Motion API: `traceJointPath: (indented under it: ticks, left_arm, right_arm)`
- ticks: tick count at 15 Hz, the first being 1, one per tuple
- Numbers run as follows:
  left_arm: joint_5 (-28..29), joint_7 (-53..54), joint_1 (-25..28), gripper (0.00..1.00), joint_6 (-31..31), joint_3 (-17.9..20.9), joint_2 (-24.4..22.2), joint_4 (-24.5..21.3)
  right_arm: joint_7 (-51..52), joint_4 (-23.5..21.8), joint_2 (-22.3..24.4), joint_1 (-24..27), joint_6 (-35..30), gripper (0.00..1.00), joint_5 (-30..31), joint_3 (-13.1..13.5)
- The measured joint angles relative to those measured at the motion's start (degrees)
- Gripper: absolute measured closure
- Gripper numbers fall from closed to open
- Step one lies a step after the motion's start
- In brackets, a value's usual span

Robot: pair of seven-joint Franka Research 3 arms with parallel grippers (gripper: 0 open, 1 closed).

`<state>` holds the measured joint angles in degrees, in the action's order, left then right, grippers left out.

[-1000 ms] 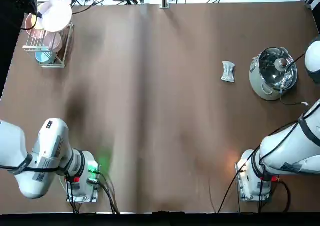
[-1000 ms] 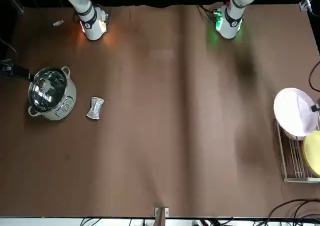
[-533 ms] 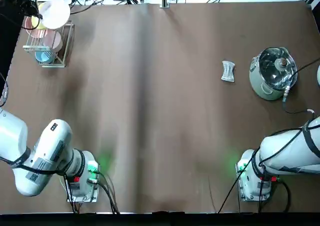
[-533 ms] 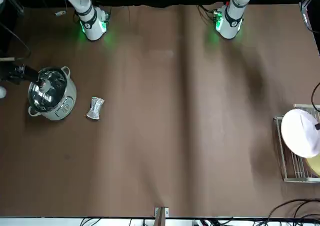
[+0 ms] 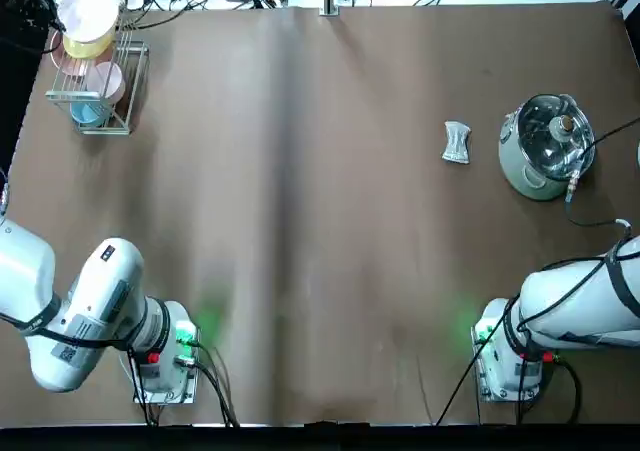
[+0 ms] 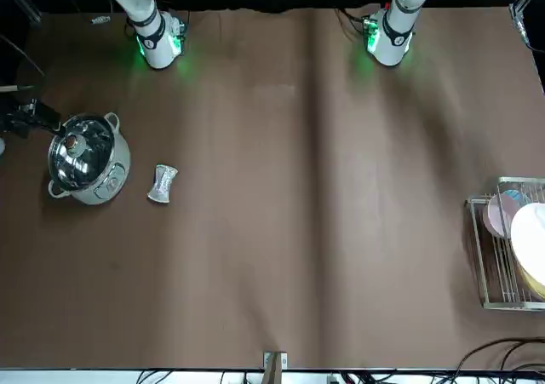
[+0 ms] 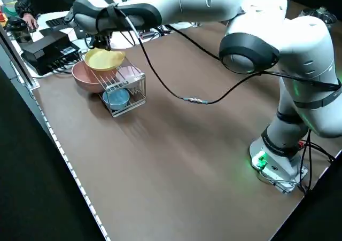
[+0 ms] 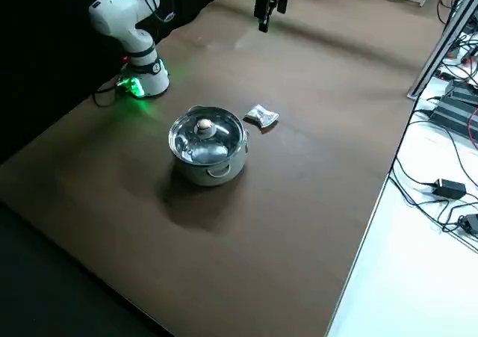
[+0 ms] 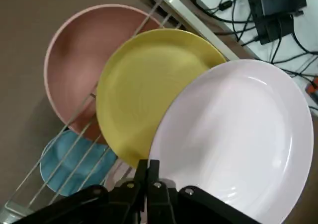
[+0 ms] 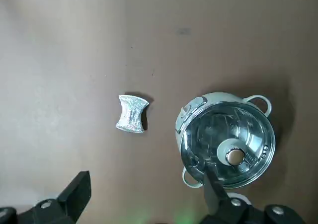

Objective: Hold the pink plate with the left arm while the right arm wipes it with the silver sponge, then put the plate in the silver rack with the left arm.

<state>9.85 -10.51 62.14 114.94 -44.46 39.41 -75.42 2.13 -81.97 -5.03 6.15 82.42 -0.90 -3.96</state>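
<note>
My left gripper (image 9: 149,177) is shut on the rim of the pink plate (image 9: 238,139), a pale round plate. It holds the plate tilted over the far end of the silver rack (image 5: 130,89), overlapping a yellow dish (image 9: 144,85) that stands there. From overhead the pink plate (image 5: 88,7) is at the table's far left corner. The silver sponge (image 5: 456,141) lies flat on the brown table, just left of a steel pot (image 5: 547,147). My right gripper (image 10: 144,186) hangs open and empty high above the silver sponge (image 10: 131,113).
The rack also holds a dusty-pink bowl (image 9: 82,50) and a small blue dish (image 9: 67,162). Cables and boxes lie beyond the table's far edge. Both arm bases glow green at the near edge. Brown table (image 5: 320,221) stretches between rack and sponge.
The left gripper has carried the pink plate farther towards the table's left edge, over the rack and the yellow dish. The right arm held almost still.
</note>
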Motion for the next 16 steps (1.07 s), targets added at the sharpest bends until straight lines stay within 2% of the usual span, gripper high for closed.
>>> traceJointPath:
  ticks: [5,16]
  left_arm:
    - [-3.4,-4.0,0.0,0.97,2.8,3.4,0.9,0.0]
    - [-3.5,-11.2,-0.1,0.97,7.6,4.1,4.8,0.0]
  right_arm:
    - [0.0,0.0,0.2,0.0,0.4,0.0,0.0,0.0]
    - [0.0,0.0,0.2,0.2,0.6,0.0,0.0,0.0]
